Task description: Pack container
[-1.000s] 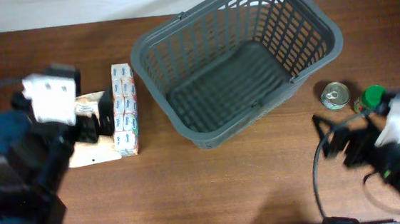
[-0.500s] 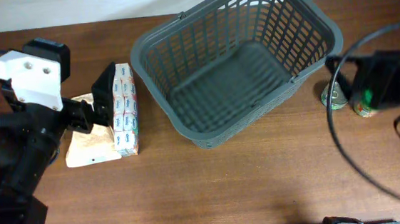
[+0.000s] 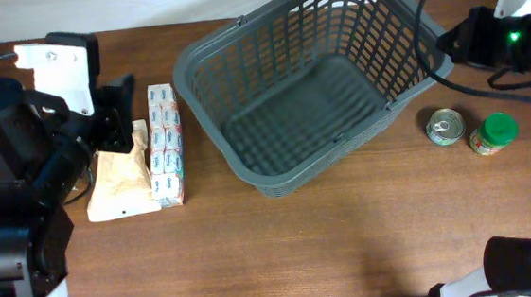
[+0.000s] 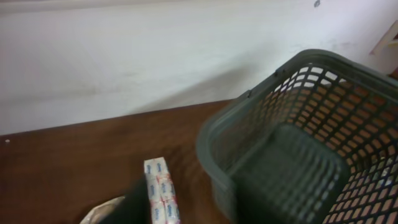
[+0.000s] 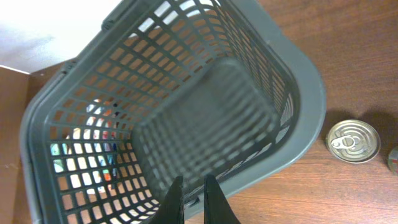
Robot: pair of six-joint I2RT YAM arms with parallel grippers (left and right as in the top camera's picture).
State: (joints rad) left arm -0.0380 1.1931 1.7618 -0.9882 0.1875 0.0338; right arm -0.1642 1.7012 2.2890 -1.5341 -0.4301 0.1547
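The container, a large dark grey lattice basket, stands at the table's middle back with nothing in it, and also shows in the left wrist view and the right wrist view. My right gripper hangs at its right corner, fingers shut, nothing seen between them. From overhead the right gripper sits by the basket's right corner. My left gripper hovers beside a strip of white boxes and a tan paper pouch. Its jaws are hidden.
A small round tin can and a green-lidded jar stand right of the basket. The can also shows in the right wrist view. A white wall runs behind the table's far edge.
The right arm swung up from the front right, past the can and jar, to the basket's right corner, and its jaws closed. The left arm drew back slightly from the white boxes.
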